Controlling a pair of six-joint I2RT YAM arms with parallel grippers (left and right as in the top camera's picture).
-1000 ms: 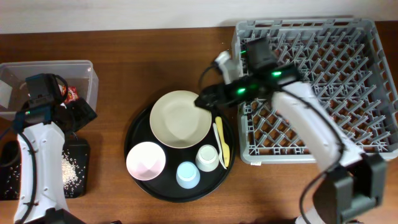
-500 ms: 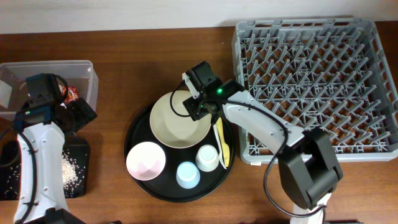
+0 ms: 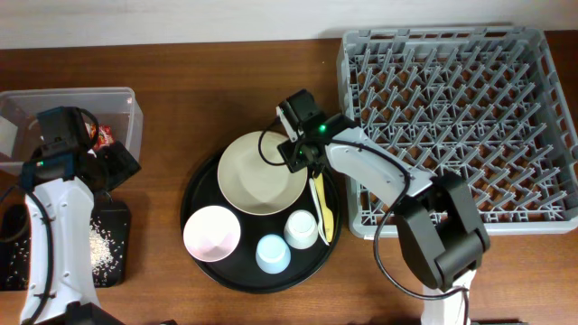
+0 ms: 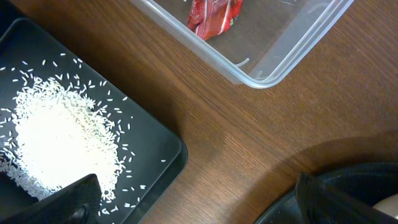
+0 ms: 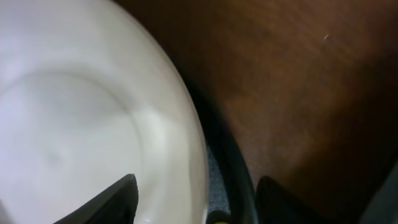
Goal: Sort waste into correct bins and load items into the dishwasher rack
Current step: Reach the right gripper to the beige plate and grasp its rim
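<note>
From above, my right claw (image 3: 301,155) sits over the upper right rim of the cream plate (image 3: 262,173), which lies flat on the round black tray (image 3: 192,215). The body of the plate spreads away from the claw toward the lower left. The dishwasher rack (image 3: 452,117) lies on the opposite side, just beside the tray, so I judge the plate has to come up and cross to the right. The pale yellow fork and spoon (image 3: 321,209) lie just below the claw, their long axes running toward my base. My left claw (image 3: 108,167) is well apart, by the clear plastic box (image 3: 135,113), so the right arm is the nearer one.

Through my left wrist, the fingers (image 4: 78,196) stand wide and hold nothing. The rice (image 4: 56,143) lies in the shallow black tray (image 4: 169,144), and the red wrapper (image 4: 214,14) is in the box.

Through my right wrist, the fingers (image 5: 118,198) are spread and not clamped. The plate's edge runs up between them, with the tray's rim just outside it. I cannot tell whether either finger touches the plate.
</note>
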